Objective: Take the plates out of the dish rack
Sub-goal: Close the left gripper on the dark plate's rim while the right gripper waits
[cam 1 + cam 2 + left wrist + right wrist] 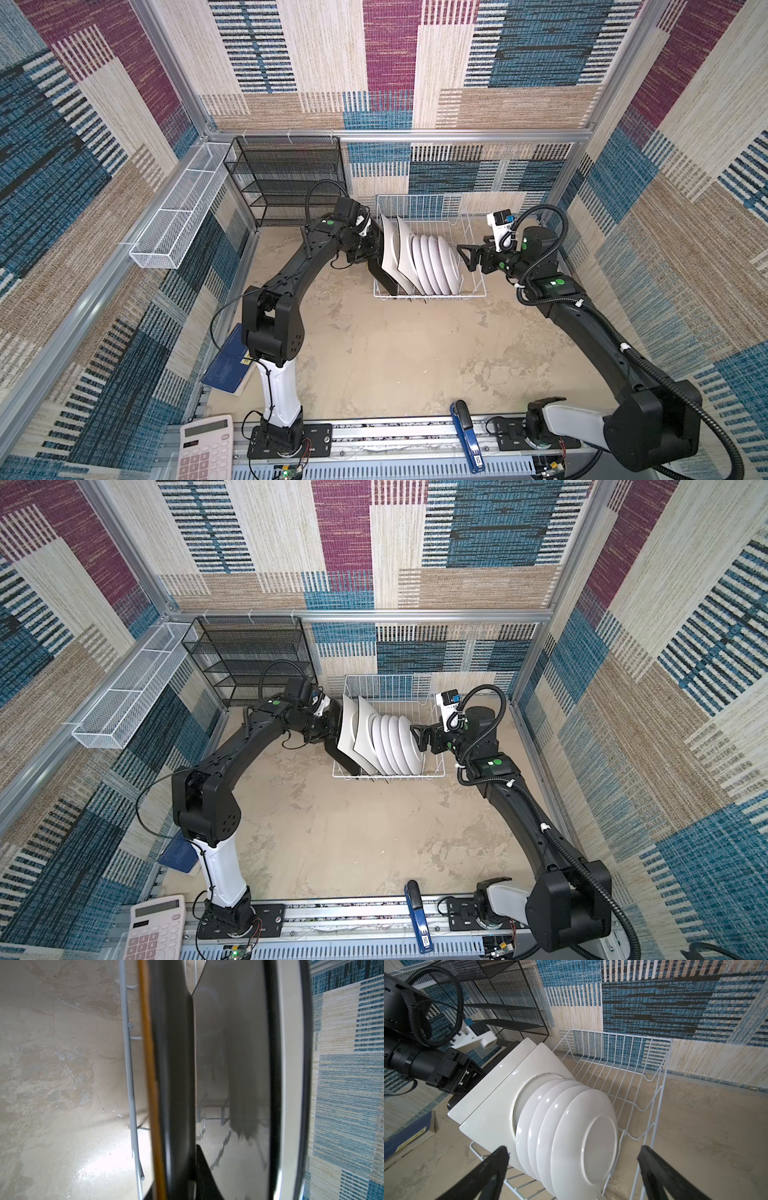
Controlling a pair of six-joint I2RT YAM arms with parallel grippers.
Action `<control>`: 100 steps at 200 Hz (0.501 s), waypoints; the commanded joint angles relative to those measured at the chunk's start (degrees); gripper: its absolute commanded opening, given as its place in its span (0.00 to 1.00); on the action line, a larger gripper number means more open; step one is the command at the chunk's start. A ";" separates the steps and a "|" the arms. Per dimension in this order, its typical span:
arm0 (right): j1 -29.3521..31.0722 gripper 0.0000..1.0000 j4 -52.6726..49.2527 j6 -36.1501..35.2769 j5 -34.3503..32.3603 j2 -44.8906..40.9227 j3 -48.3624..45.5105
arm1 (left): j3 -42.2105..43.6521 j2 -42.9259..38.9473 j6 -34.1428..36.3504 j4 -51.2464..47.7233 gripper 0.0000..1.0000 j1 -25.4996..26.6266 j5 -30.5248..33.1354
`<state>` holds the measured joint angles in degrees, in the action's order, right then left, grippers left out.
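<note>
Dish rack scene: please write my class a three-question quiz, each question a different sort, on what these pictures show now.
1. True or false: the right gripper is shut.
2. The plates nearest the left gripper are: A square, B round, C oval.
3. Fill in: the plates stand in a white wire ____.
Key: 1 false; 2 A; 3 dish rack.
</note>
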<state>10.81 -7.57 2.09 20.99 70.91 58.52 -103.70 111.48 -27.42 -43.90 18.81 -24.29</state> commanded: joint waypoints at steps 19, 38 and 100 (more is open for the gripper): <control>0.00 0.99 1.88 0.74 -0.55 -0.39 -0.25 | 0.60 -1.15 -0.50 1.05 0.09 -0.16 0.59; 0.00 0.99 1.86 0.92 -0.67 -0.66 -0.08 | 0.94 -1.48 -1.35 1.92 0.00 -0.17 -0.27; 0.01 0.99 2.03 1.38 -0.35 0.05 0.63 | 2.59 -4.21 -3.13 4.70 0.00 -0.11 -2.52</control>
<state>10.81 -7.14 2.59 20.43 70.72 58.59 -101.21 109.49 -29.93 -42.68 18.76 -25.41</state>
